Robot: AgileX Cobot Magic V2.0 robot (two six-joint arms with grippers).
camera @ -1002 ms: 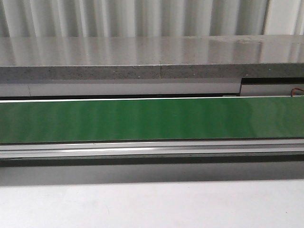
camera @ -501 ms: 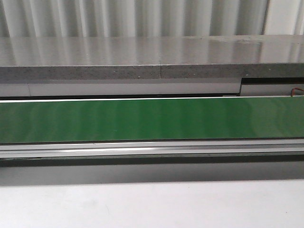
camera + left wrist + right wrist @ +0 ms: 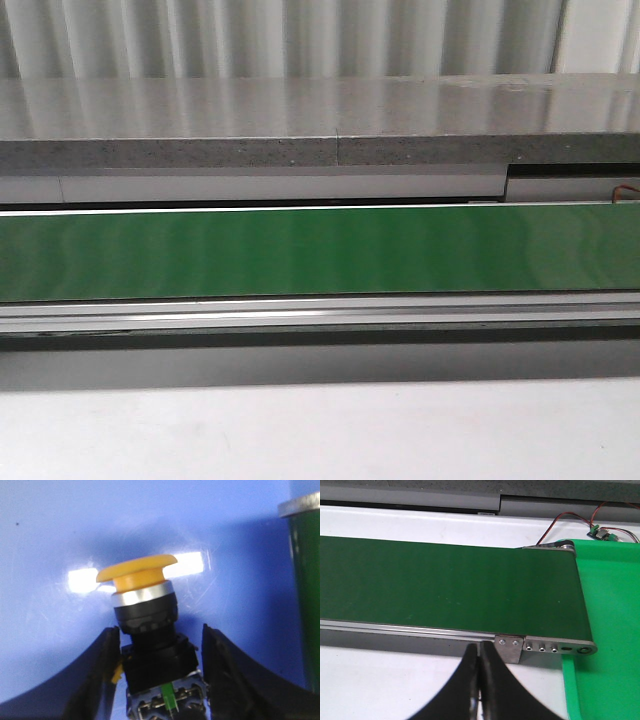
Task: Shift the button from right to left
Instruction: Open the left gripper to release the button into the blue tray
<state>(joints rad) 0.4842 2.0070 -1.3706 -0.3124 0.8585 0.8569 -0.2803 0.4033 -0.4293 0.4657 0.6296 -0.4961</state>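
A green conveyor belt (image 3: 320, 250) runs the full width of the front view, framed by a silver rail (image 3: 320, 312) on its near edge and a grey speckled ledge (image 3: 300, 150) behind, with a corrugated pale wall (image 3: 280, 35) above. Neither arm shows in that view. From the right wrist, the belt lies just ahead of the right gripper (image 3: 479, 680), its end roller bracket (image 3: 545, 645) ahead and to one side, a bright green tray (image 3: 607, 630) beyond the belt's end and a small wired board (image 3: 601, 533) farther off; the fingers hang over the white tabletop (image 3: 380, 680). The right gripper's fingers are pressed together with nothing between them. In the left wrist view, a glossy blue surface (image 3: 60, 540) fills the background, with a strip of the belt's edge off to the side. The left gripper (image 3: 159, 670) pinches the button (image 3: 145, 600) by its black body, the yellow-orange cap pointing away from the fingers, the green-flecked contact block sitting deep between the black fingers (image 3: 100, 680).
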